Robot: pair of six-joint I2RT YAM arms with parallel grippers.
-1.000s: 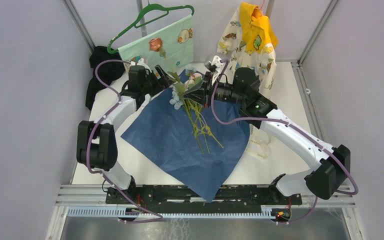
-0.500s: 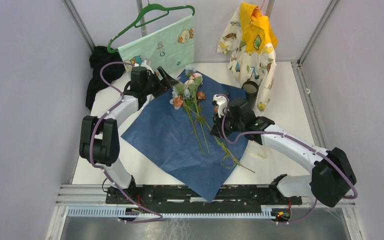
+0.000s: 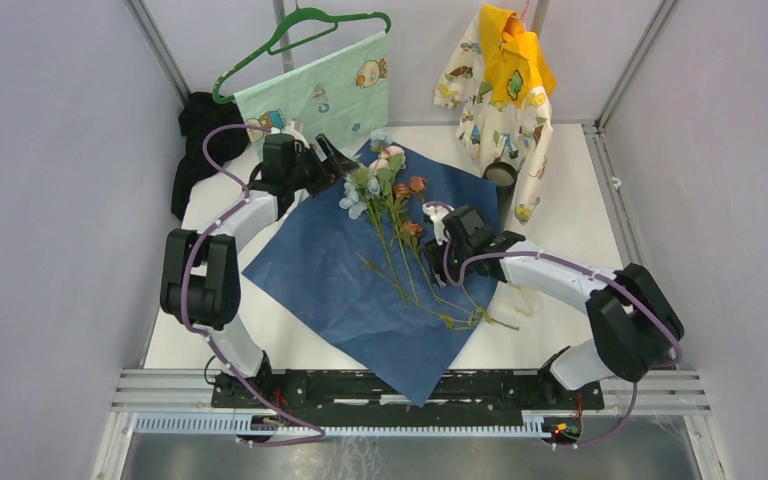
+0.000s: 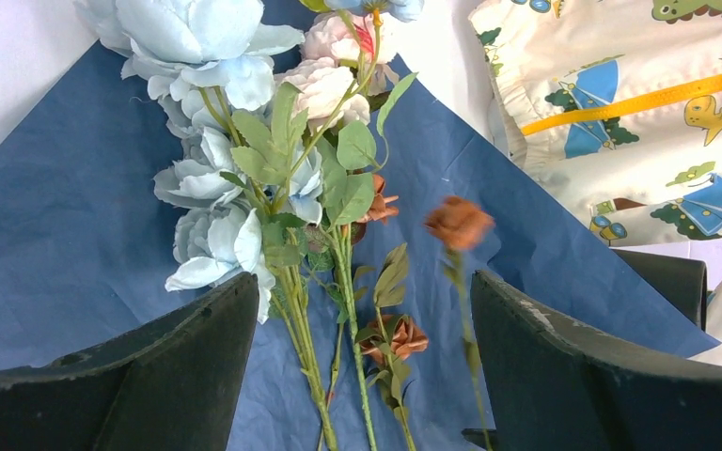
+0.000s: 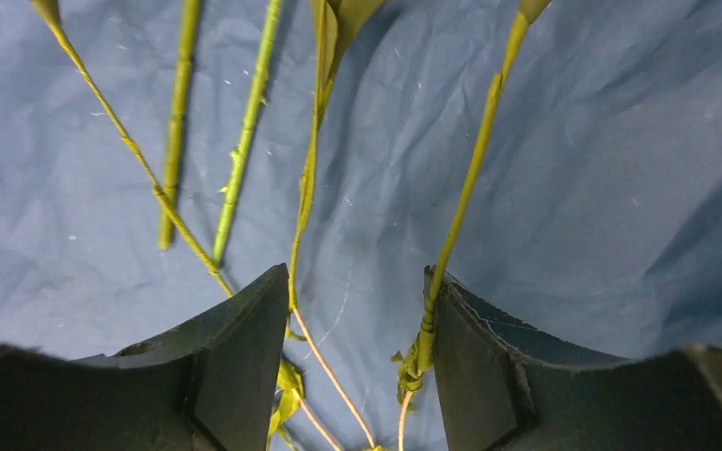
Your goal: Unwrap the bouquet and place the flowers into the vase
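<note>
Left end effector [image 3: 333, 160]: toward the far-left corner of the tabletop [image 3: 580, 210], jaws wide, empty, beside the blooms.
Wrapping paper [image 3: 330, 280]: spread flat, mid-tabletop.
Flowers [image 3: 392, 205]: loose on the paper, stems running far edge to near edge.
Right end effector [image 3: 433, 248]: over the stem ends, jaws part-open astride stems, apparently clamping none; likely the nearer arm for a pick.
Vase [image 3: 501, 180]: upright, far-right of the stems.

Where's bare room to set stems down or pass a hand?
Bare table right of the vase; the paper's left half is also free. Crowded: flowers and right fingers mid-paper, garments along the back.
</note>
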